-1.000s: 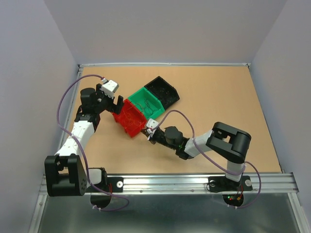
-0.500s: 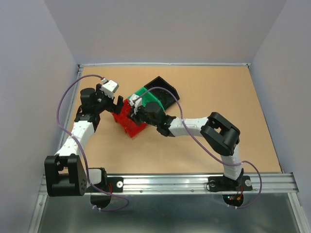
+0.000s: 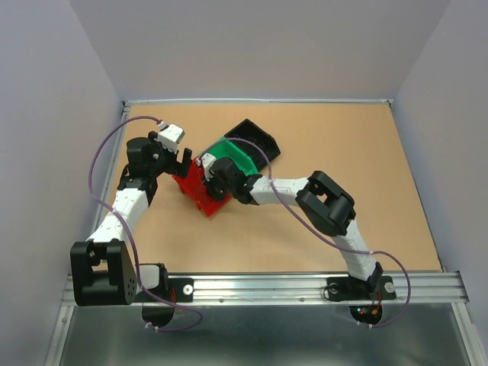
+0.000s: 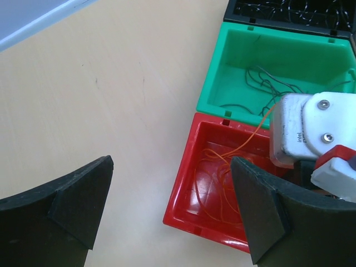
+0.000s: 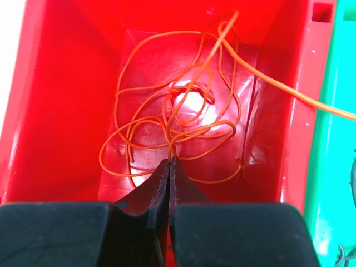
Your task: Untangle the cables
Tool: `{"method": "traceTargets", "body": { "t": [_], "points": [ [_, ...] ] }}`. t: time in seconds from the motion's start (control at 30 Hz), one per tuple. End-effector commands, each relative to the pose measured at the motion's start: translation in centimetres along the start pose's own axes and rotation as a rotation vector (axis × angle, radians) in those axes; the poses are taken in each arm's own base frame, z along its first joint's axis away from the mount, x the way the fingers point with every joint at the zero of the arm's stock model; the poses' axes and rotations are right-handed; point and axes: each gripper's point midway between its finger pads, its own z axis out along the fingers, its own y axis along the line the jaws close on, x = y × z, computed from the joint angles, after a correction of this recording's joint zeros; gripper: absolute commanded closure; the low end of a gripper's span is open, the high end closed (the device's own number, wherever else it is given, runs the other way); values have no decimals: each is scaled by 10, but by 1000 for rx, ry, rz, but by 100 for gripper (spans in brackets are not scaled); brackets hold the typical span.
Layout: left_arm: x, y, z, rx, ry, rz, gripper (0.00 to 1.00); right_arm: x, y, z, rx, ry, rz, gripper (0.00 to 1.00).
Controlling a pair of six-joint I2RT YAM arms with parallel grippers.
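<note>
Pinching the orange cable point(image 5: 169, 147) between its closed tips, the right gripper point(image 5: 169, 164) reaches down into the red bin point(image 5: 61, 83). The left gripper point(image 4: 172, 167) sits wide open beside it.

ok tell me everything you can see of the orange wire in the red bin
The orange wire is very thin, hair-like and glossy. It lies in loose overlapping loops on the floor of the red bin. Several strands meet at the tip of the shut right claw, which looks to be pinching them. One long strand rises out over the bin's wall towards the green bin.
</note>
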Motion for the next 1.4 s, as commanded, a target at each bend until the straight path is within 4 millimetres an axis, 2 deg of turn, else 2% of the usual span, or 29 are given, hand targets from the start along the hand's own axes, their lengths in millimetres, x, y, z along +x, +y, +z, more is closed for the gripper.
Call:
{"method": "traceTargets", "body": {
  "t": [0.0, 0.07, 0.1, 0.13, 0.17, 0.2, 0.23, 0.3, 0.33, 0.5, 0.63, 0.67, 0.73, 0.9, 1.0, 1.1, 1.37],
  "points": [
    [-30, 16, -2, -73, -71, 6, 1, -2, -6, -7, 67, 41, 21, 94],
    [-31, 17, -5, -85, -78, 2, 1, -6, -15, -13, 122, 28, 18, 91],
    [-32, 18, -6, -95, -84, 4, 1, -16, -20, -20, 152, 6, 14, 87],
    [-33, 19, -6, -99, -86, 5, 1, -14, -20, -20, 153, 12, 11, 87],
    [-34, 18, -6, -98, -89, 6, 1, -27, -24, -30, 177, -17, 10, 86],
    [-35, 20, -7, -103, -91, 2, 1, -29, -25, -34, 183, -38, 14, 78],
    [-34, 21, -6, -107, -89, 1, 1, -44, -21, -44, 169, -81, 12, 72],
    [-33, 22, -5, -112, -83, -1, 1, -51, -21, -49, 168, -112, 12, 64],
    [-29, 31, -7, -136, -76, -11, 1, -55, -23, -52, 186, -123, 12, 64],
    [-28, 38, -8, -148, -74, -28, 1, -67, -32, -63, 239, -152, 11, 64],
    [-28, 37, -8, -139, -78, -25, 1, -82, -14, -77, 151, -202, 3, 62],
    [-28, 36, -8, -136, -78, -26, 1, -83, -15, -81, 154, -213, 4, 62],
    [-28, 34, -8, -124, -79, -24, 1, -99, -18, -94, 180, -271, 15, 60],
    [-28, 30, -8, -101, -83, -18, 1, -102, -45, -105, 259, -300, 47, 53],
    [-28, 27, -7, -86, -84, -14, 1, -101, -54, -107, 274, -305, 55, 47],
    [-28, 24, -6, -67, -83, -11, 1, -101, -69, -111, 310, -314, 74, 46],
    [-27, 23, -5, -60, -78, -14, 1, -101, -91, -106, 354, -316, 100, 45]
  ]
}}
